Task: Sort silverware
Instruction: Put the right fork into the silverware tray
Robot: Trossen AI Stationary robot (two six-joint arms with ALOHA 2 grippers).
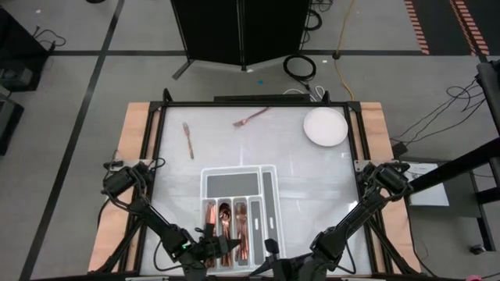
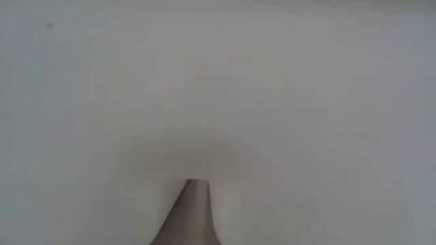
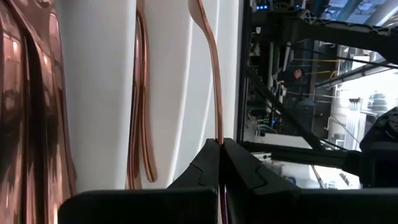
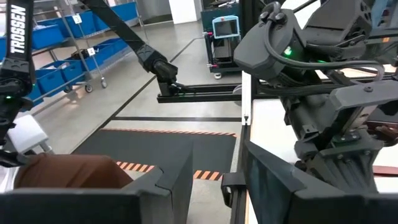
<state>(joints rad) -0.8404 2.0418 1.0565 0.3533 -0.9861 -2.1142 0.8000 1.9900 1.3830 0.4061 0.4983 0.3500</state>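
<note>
A white divided tray (image 1: 234, 186) lies at the table's near middle, with copper silverware (image 1: 225, 226) lying in its near-left compartments. Two more pieces lie flat on the table at the far left (image 1: 188, 140) and far middle (image 1: 250, 118). My left gripper (image 1: 212, 248) is at the tray's near end, shut on one slim copper piece (image 3: 217, 93) that I see edge-on. My right gripper (image 4: 217, 186) stands open and empty at the tray's near right corner (image 1: 270, 251). The low view shows a white surface, with a tapered brownish-grey thing poking in at the bottom. My left gripper pinches the near end of the copper piece (image 3: 219, 134) between its two fingertips (image 3: 208, 158). The fingers lie along the piece, nearly level, coming from the table's near left. The piece runs straight out from them over a white tray compartment (image 3: 180, 93). Whether it rests there, I cannot tell.
A round white plate (image 1: 325, 126) sits at the far right of the table. Other copper pieces (image 3: 143, 106) lie in the compartments beside the held one. Raised rails run along the table's left and right edges (image 1: 153, 140).
</note>
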